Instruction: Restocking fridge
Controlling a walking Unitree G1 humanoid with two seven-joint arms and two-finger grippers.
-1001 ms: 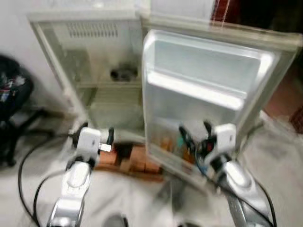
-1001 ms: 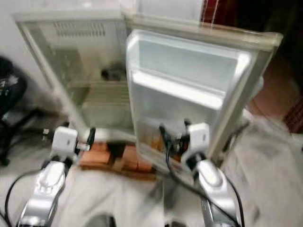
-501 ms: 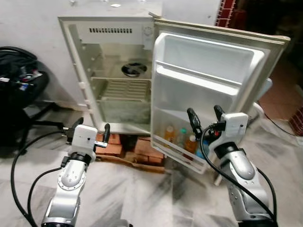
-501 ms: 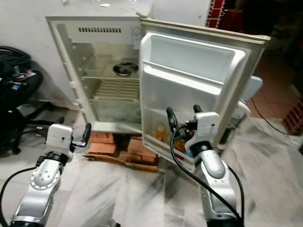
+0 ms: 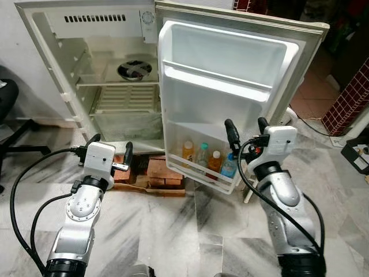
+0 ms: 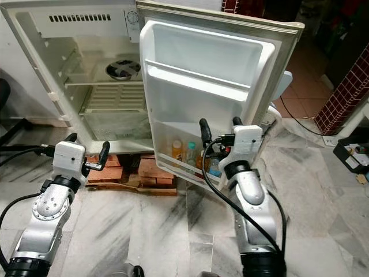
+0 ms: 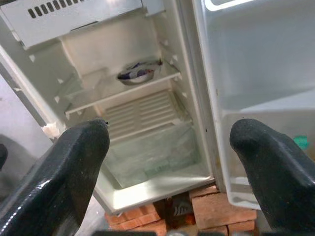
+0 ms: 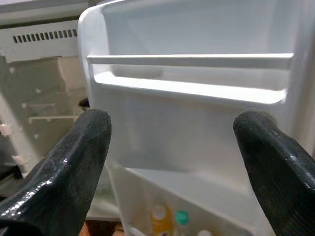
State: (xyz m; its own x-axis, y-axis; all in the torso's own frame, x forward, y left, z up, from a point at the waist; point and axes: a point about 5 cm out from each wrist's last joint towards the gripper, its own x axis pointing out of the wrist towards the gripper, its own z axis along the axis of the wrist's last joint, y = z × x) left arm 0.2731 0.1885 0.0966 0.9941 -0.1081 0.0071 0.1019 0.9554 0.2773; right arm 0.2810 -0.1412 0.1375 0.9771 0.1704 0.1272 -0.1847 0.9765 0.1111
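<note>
Fridge [image 5: 115,86], door [image 5: 230,75] swung wide open, at 12 o'clock from the robot. The cabinet holds a bowl [image 5: 134,70] on its upper shelf, a wire shelf [image 5: 128,104] below it, and a clear drawer [image 5: 130,128] at the bottom. The door stands at 1 o'clock; its upper racks are bare, and the bottom rack [image 5: 202,173] carries four bottles in a row: an orange one with a white cap [image 5: 188,150], a clear one with a green cap [image 5: 202,154], an orange one with a white cap [image 5: 215,161], and a blue one [image 5: 228,167] partly hidden behind the right hand's finger. The fridge rests on red bricks [image 5: 155,172] laid on the marble floor [image 5: 190,231].

Right hand [image 5: 247,129]: fingers spread apart, empty, raised before the door's bottom rack, just beside the bottles; contact cannot be told. Left hand [image 5: 109,151]: fingers spread apart, empty, raised at 11 o'clock before the cabinet's lower edge. Black cables [image 5: 23,190] trail from both arms. A black chair [image 5: 7,109] stands at 9 o'clock beside the fridge.
</note>
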